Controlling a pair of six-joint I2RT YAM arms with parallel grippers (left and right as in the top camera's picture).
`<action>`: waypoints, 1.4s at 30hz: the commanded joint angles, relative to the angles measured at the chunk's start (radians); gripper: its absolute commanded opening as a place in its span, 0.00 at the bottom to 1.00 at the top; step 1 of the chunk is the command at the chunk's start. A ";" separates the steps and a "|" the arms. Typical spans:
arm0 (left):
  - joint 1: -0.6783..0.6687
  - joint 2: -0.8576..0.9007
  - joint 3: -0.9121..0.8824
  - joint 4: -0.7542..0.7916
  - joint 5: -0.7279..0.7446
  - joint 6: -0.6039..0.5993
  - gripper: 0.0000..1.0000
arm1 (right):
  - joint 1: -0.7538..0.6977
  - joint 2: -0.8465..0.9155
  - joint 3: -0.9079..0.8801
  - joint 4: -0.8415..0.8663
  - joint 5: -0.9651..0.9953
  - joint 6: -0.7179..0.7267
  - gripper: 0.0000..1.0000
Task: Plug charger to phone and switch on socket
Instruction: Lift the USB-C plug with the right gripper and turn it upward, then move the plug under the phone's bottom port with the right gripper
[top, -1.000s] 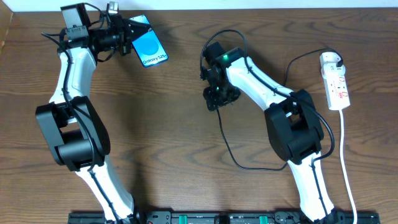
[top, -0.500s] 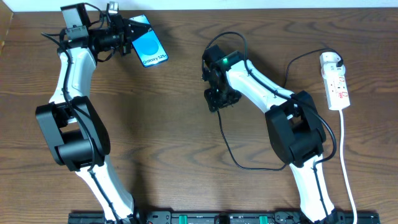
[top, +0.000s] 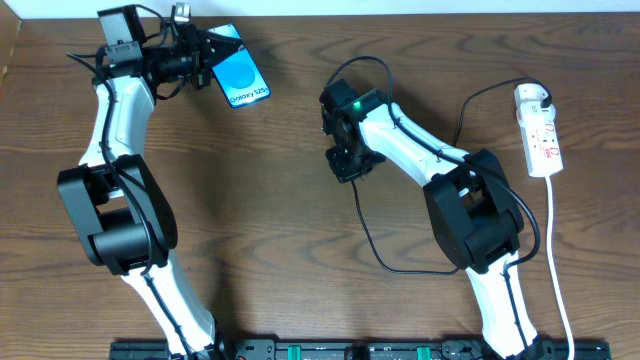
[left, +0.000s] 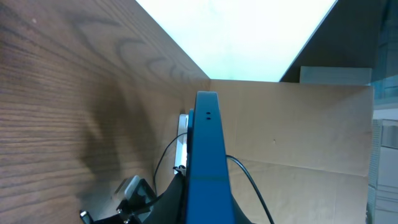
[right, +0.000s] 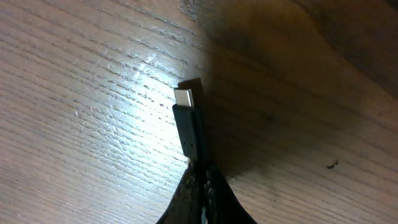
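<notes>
The left gripper (top: 207, 52) is at the far left corner of the brown wooden table (top: 270, 200). Its jaws pinch one end of the phone (top: 243, 78), and the blue screen faces up. In the left wrist view the phone (left: 207, 155) shows only its thin blue edge. The right gripper (top: 346, 165) is near the middle of the table, well apart from the phone. Its jaws pinch the black charger (right: 189, 134) just behind its shiny tip (right: 184, 98), which sticks out close over the wood. The black cable loops across the table to the white plug (top: 530, 97), which sits in the far end of the white socket (top: 541, 135) at the right side.
</notes>
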 joint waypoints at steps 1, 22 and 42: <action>-0.002 -0.027 0.005 0.004 0.013 0.007 0.07 | 0.012 0.054 -0.040 0.006 -0.011 0.010 0.01; -0.002 -0.027 0.005 0.004 0.013 0.007 0.07 | -0.041 -0.145 -0.039 0.058 -0.139 -0.067 0.01; -0.051 -0.027 0.005 0.039 -0.002 -0.045 0.07 | -0.059 -0.244 -0.039 0.212 -0.591 -0.014 0.01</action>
